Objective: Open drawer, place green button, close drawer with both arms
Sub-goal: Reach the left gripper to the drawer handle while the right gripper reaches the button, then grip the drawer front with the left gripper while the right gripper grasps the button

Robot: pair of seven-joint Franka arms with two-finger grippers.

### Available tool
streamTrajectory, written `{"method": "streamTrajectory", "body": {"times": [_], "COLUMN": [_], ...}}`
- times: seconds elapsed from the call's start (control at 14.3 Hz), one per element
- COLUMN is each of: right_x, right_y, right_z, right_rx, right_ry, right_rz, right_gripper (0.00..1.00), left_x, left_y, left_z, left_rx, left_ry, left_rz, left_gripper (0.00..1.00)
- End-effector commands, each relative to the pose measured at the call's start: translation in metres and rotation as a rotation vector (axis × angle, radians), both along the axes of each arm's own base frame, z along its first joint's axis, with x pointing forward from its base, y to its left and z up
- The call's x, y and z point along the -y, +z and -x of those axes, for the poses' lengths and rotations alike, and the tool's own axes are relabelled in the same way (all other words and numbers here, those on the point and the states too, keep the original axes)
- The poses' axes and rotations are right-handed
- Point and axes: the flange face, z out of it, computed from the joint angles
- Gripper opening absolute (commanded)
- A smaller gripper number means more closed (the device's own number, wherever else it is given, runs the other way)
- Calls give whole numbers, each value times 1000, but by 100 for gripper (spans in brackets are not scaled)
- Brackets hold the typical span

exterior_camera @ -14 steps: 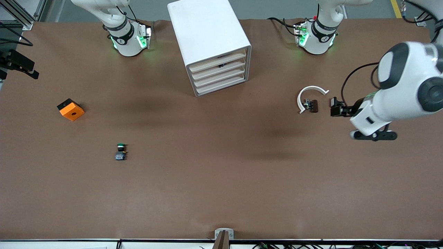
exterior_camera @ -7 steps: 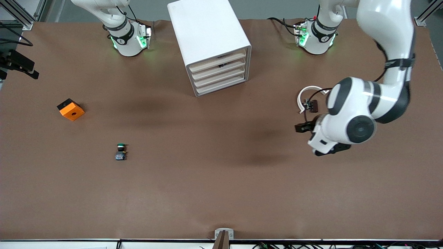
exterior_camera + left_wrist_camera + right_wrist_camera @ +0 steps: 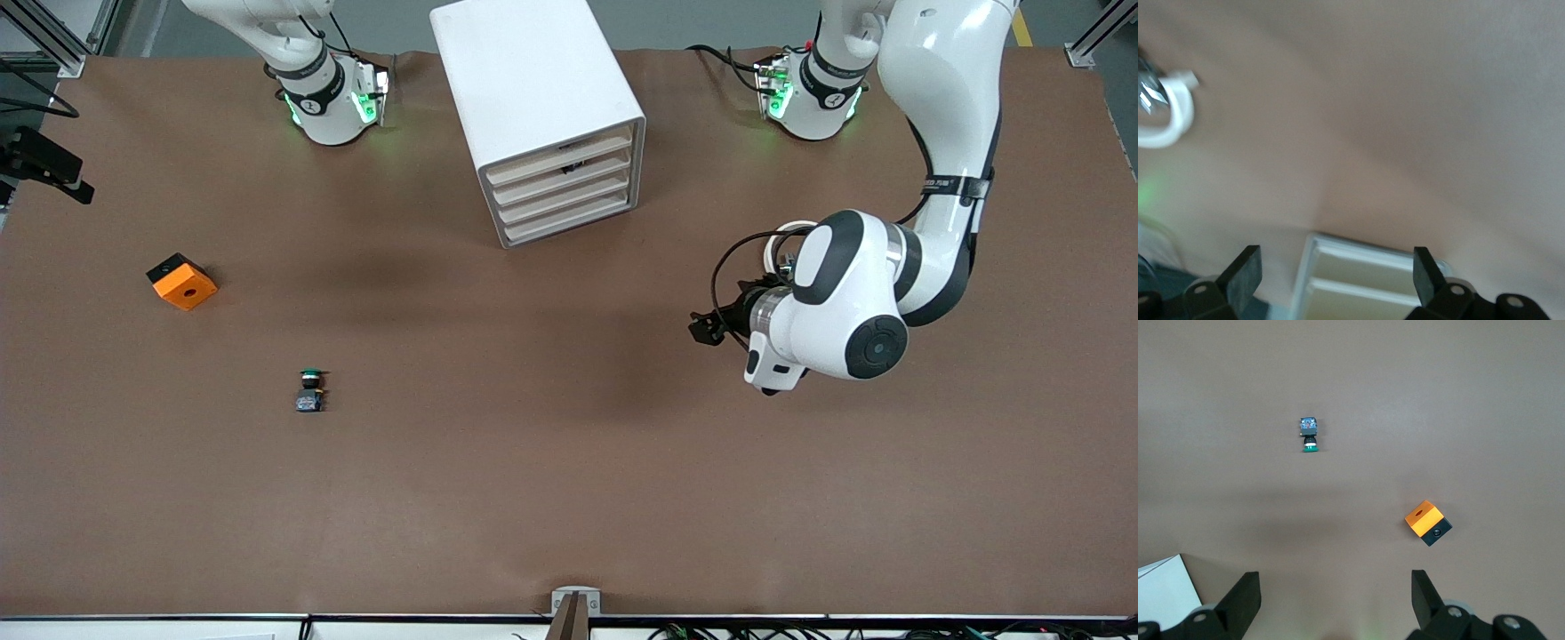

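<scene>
The white cabinet (image 3: 542, 107) stands near the robots' bases with all four beige drawer fronts shut. The drawer (image 3: 565, 195) is third from the top. The button (image 3: 309, 391), with a green cap and bluish base, lies on the table toward the right arm's end; it also shows in the right wrist view (image 3: 1309, 435). My left gripper (image 3: 707, 329) is open and empty over the table between the white arc and the cabinet; the cabinet's front (image 3: 1371, 277) shows between its fingers. My right gripper (image 3: 1335, 597) is open and empty, high above the table, at the left edge of the front view.
An orange cube (image 3: 181, 281) with a hole lies toward the right arm's end, farther from the front camera than the button; the right wrist view shows it too (image 3: 1427, 523). A white arc (image 3: 782, 242) with small black parts is partly hidden by the left arm, and shows in the left wrist view (image 3: 1168, 120).
The left arm has swung in from its end of the table toward the middle, carrying its gripper past the white arc. The right arm, button and cabinet have not moved.
</scene>
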Motion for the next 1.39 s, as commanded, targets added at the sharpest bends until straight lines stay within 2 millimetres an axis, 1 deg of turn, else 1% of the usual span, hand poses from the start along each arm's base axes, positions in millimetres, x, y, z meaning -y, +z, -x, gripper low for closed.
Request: {"method": "streamTrajectory", "body": {"times": [0.0,0.07,0.14,0.21,0.28,0.35,0.42,0.49,0.63,0.7,0.84,0.98,1.05,1.11,1.18,1.25,1.32], "right_x": [6,6,9,11,15,22,23,25,27,29,30,28,25,23,19,11,2], "right_y": [-11,-23,-41,-60,-82,-94,-108,-118,-122,-128,-149,-167,-179,-197,-212,-233,-250], "right_z": [-12,-19,-29,-39,-50,-55,-61,-66,-72,-75,-82,-92,-95,-99,-103,-108,-114], "right_rx": [-23,-48,-82,-111,-148,-165,-184,-197,-159,-153,-185,-157,-143,-129,-112,-101,-85], "right_ry": [-4,-7,-10,-10,-14,-26,-25,-27,-23,-13,-14,-16,-23,-40,-55,-46,-33], "right_rz": [18,19,19,16,6,0,6,10,16,16,15,12,9,4,-10,-14,-10], "right_gripper": [100,100,100,100,100,100,100,100,100,100,100,100,100,100,100,100,100], "left_x": [21,25,30,34,43,50,53,55,63,65,70,72,72,75,83,86,95], "left_y": [-15,-19,-23,-26,-27,-33,-42,-48,-65,-75,-101,-133,-142,-152,-163,-171,-177], "left_z": [-4,-7,-8,-8,-6,-3,-2,-1,4,5,11,28,33,43,57,67,82], "left_rx": [-114,-160,-221,-274,-320,-366,-417,-474,-587,-632,-746,-891,-937,-986,-1036,-1071,-1101], "left_ry": [150,221,308,377,426,469,522,586,657,686,767,778,788,779,757,736,693], "left_rz": [13,11,0,-18,-38,-68,-104,-136,-216,-259,-346,-472,-527,-587,-653,-709,-763], "left_gripper": [100,100,100,100,100,100,100,100,100,100,100,100,100,100,100,100,100]}}
